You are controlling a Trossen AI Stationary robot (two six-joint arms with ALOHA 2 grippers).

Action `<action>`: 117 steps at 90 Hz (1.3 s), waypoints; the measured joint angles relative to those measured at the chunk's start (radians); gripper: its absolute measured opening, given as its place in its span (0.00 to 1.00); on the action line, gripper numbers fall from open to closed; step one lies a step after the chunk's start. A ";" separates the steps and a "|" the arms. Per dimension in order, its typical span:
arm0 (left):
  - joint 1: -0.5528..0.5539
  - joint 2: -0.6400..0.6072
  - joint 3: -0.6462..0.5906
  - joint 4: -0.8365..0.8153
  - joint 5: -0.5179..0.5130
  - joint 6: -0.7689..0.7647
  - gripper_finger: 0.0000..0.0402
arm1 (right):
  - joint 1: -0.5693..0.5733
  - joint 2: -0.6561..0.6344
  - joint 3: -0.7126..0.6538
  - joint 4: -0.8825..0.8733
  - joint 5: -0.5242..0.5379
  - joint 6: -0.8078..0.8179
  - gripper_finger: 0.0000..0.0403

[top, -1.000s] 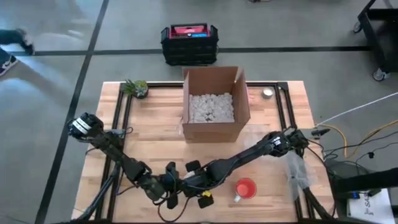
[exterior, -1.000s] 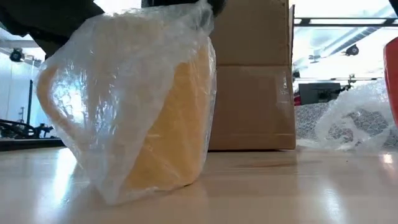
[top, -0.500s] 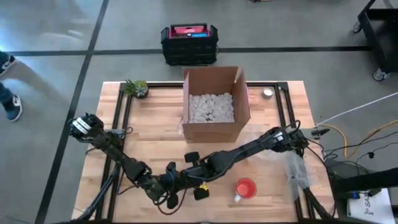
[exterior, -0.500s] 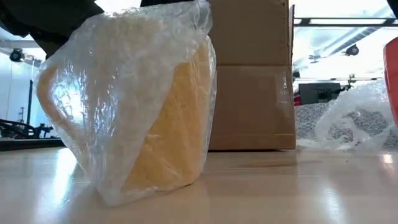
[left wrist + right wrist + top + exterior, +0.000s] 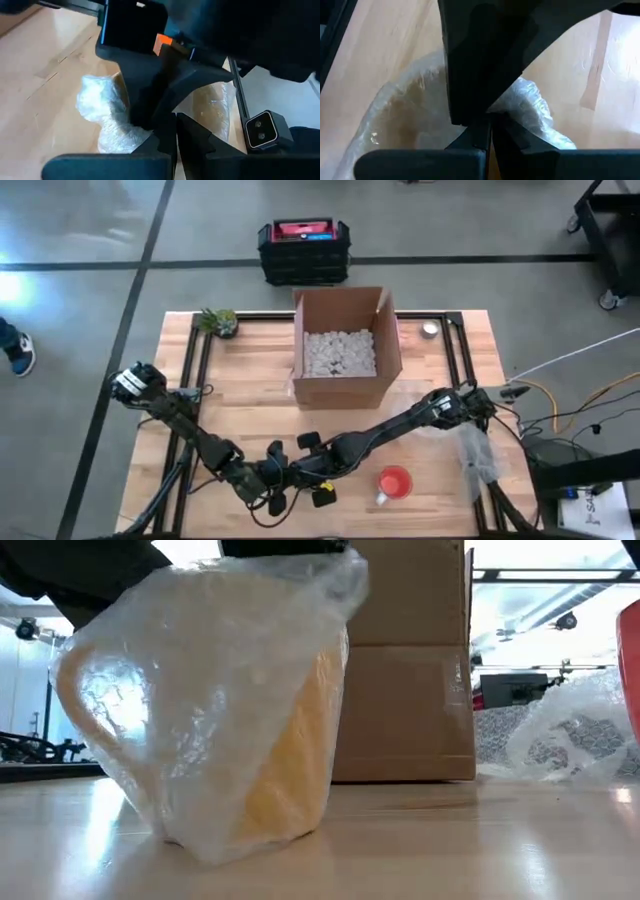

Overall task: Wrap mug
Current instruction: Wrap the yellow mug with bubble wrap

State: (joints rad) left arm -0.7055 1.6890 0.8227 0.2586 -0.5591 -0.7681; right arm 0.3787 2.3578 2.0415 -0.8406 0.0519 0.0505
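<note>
Near table's (image 5: pixel 250 395) front edge, wrapped mug (image 5: pixel 210 710)

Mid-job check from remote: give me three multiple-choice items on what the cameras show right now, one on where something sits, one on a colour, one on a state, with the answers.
1. Where is the red cup?
A. Inside the cardboard box
B. On the table near its front edge, right of the grippers
C. Beside the small plant

2. What colour is the mug under the bubble wrap?
A. Yellow
B. Blue
C. White

3. How does the cardboard box stand?
A. Taped shut
B. Tipped on its side
C. Open, with white packing peanuts inside

Answers:
1. B, the red cup stands alone there.
2. A, the mug shows yellow through the bubble wrap.
3. C, the cardboard box has its flaps up and the packing peanuts show.
</note>
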 joint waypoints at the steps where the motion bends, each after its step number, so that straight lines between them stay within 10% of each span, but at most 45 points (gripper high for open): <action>1: 0.000 0.000 0.000 0.001 0.000 0.000 0.00 | 0.000 -0.003 0.002 -0.005 -0.001 -0.003 0.01; 36: 0.002 0.000 0.000 0.003 -0.027 0.000 0.00 | 0.057 -0.184 0.008 -0.117 -0.026 -0.035 0.01; 117: 0.012 -0.001 0.000 0.022 -0.036 0.000 0.00 | 0.093 -0.077 -0.009 0.028 -0.015 -0.035 0.01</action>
State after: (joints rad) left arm -0.6937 1.6878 0.8223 0.2807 -0.5948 -0.7681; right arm 0.4713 2.2804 2.0323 -0.8122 0.0367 0.0158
